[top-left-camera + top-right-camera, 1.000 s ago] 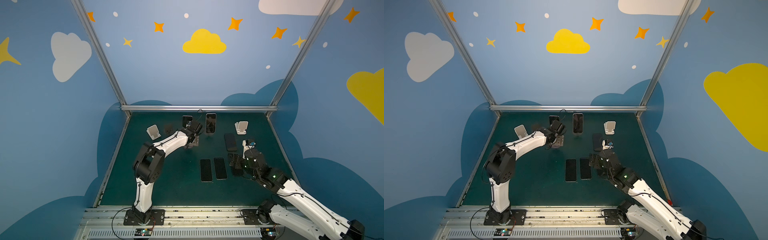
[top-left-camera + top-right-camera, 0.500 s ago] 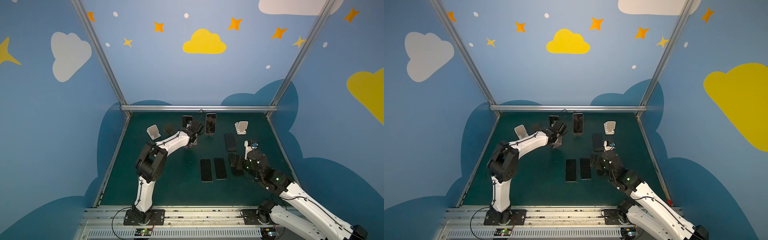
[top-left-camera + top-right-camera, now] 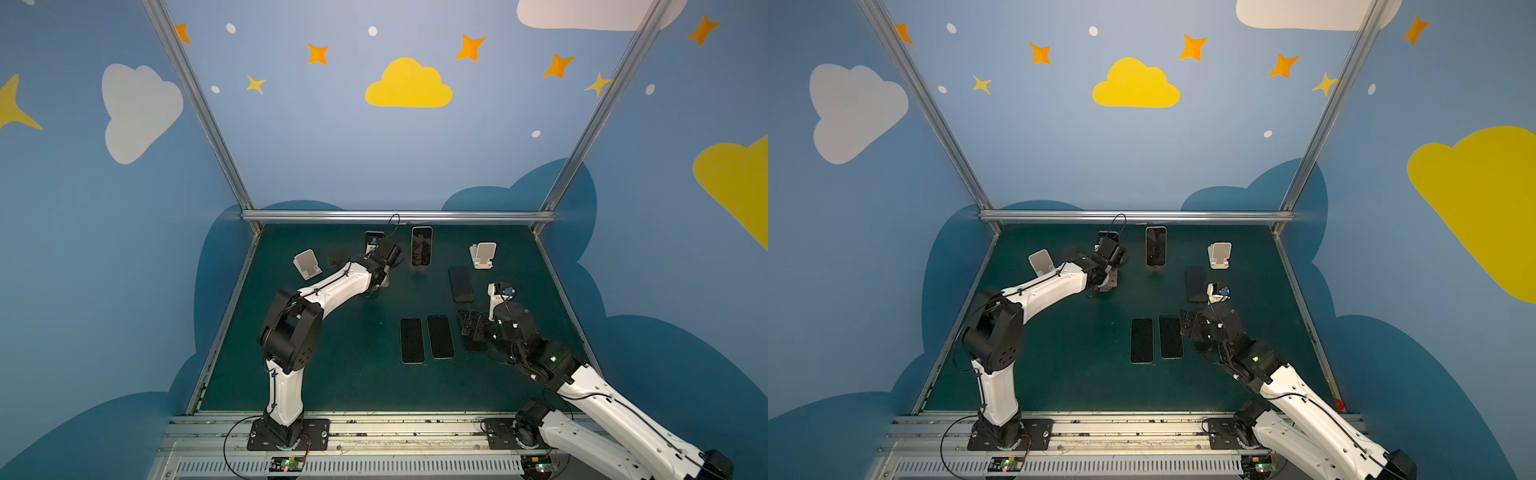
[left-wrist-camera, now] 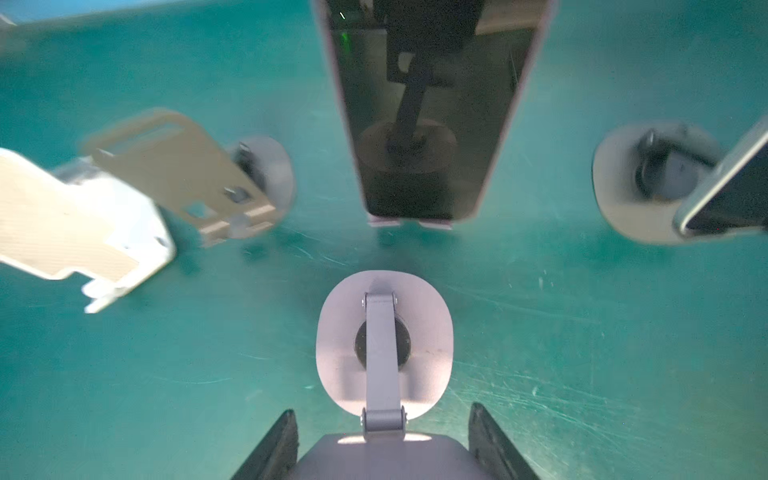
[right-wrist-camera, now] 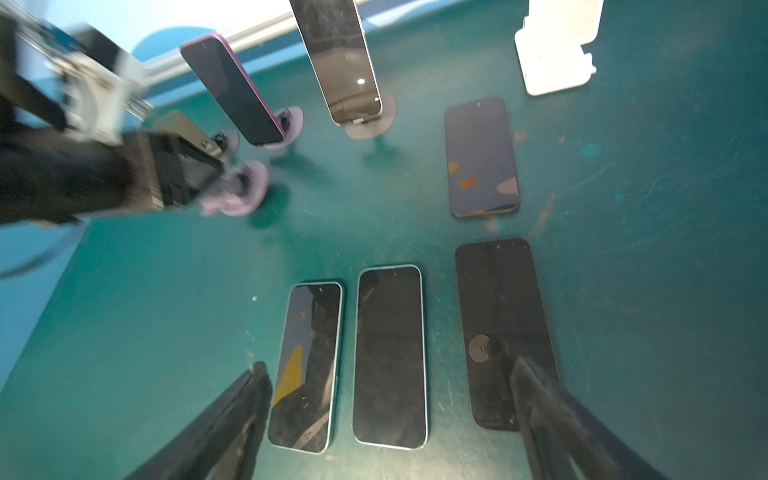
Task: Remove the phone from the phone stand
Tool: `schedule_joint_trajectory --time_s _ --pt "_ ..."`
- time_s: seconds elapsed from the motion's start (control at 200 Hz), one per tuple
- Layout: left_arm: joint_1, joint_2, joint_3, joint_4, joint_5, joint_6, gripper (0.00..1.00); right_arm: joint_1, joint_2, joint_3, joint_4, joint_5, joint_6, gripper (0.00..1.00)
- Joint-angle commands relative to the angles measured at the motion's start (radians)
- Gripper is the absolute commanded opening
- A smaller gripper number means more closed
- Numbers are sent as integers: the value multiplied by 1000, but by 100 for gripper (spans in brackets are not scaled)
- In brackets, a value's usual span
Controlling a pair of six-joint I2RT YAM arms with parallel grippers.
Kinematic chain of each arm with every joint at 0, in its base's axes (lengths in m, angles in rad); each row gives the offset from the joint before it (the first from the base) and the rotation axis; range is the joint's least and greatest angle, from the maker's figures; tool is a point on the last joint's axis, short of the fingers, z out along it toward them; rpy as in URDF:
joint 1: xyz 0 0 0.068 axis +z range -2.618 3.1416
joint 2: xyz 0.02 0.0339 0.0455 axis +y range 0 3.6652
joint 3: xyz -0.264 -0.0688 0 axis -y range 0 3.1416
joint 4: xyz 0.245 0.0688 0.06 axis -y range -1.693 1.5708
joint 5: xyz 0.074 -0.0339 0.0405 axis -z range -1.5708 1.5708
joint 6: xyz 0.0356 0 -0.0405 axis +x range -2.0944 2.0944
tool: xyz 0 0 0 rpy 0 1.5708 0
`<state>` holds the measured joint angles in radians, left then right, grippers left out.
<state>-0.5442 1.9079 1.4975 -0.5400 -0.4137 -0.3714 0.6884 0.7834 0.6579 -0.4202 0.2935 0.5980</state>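
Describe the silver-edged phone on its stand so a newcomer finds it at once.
Start at the metal rail along the back of the green mat. Just in front of its middle, the phone stands upright on a round grey stand. The propped phone beside it has a purple edge; this one's is silver.

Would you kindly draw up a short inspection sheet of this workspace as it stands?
Surface: green mat, scratched, no spills seen.
Job's things: purple phone and silver phone upright on stands; near stand, gripped; it bears no phone.
Clutter: four phones lying flat; two white stands and one dark stand, empty.
Grippers: left gripper shut on the near stand's plate; right gripper open, empty, above the flat phones.
Cables: black loop above the left wrist; leads along both arms.
Surroundings: blue walls with clouds and stars; aluminium frame.
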Motion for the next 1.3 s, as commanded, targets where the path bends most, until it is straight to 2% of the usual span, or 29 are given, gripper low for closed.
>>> schedule_joint_trajectory --time_s 0.0,0.28,0.591,0.826,0.921,1.016,1.086,1.297 --pt "76 -51 -18 -44 -14 -25 51 -5 -6 -4 20 -14 3 91" --pt "276 -91 -108 -28 118 -100 51 -6 -16 -1 24 -28 0 91" --pt "354 -30 -80 -43 152 -70 51 -6 -39 -1 5 -21 0 91" --pt "368 -4 -84 -35 127 -70 53 -7 -44 5 -7 -19 -3 91" --pt "369 -4 -85 -37 127 -78 60 -6 -39 8 -8 -20 -3 91" --pt "369 -17 -83 -46 128 -86 77 -7 -32 10 -6 -25 -3 91" --pt "369 -43 -82 -55 130 -94 84 -7 -25 10 0 -28 -4 91" --pt "352 -247 -98 -44 173 -107 100 -7 19 50 4 -38 -17 91"
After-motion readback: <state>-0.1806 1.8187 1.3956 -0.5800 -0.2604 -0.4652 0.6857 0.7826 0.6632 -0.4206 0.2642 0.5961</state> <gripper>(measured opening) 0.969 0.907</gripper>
